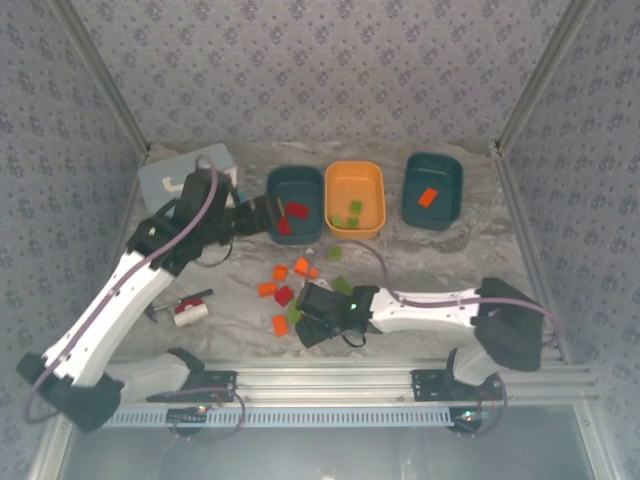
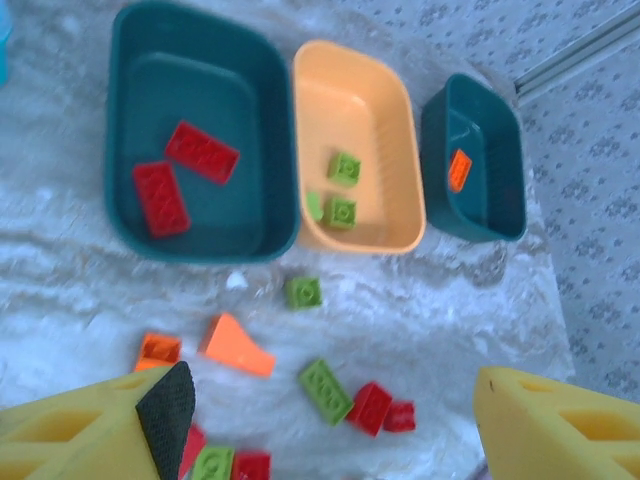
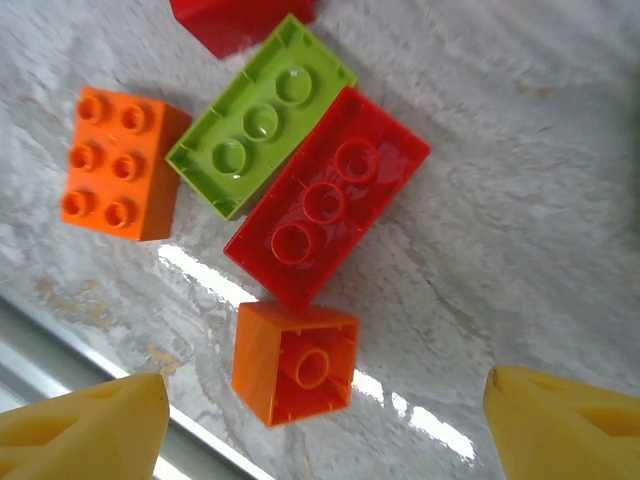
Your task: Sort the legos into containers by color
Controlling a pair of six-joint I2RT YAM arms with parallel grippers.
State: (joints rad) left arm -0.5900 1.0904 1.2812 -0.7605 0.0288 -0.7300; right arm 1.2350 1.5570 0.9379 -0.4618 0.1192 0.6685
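Three tubs stand in a row at the back. The left teal tub (image 1: pixel 273 195) (image 2: pixel 205 90) holds two red bricks (image 2: pixel 201 151). Green bricks (image 2: pixel 345 168) lie in the orange tub (image 1: pixel 335 195) (image 2: pixel 355 95), and one orange brick (image 2: pixel 459 169) in the right teal tub (image 1: pixel 445 172) (image 2: pixel 495 175). Loose legos (image 1: pixel 285 295) lie mid-table. My left gripper (image 1: pixel 268 215) (image 2: pixel 330 440) hangs open by the left teal tub, high above the loose bricks. My right gripper (image 1: pixel 318 320) (image 3: pixel 325 440) is open just over an upturned orange square brick (image 3: pixel 295 375), which touches a red oblong (image 3: pixel 328 198) beside a green oblong (image 3: pixel 260 115).
A light blue case (image 1: pixel 185 170) sits at the back left behind the left arm. A white cylinder with a red end (image 1: pixel 190 312) lies at the left front. An orange oblong brick (image 3: pixel 118 165) lies beside the green oblong.
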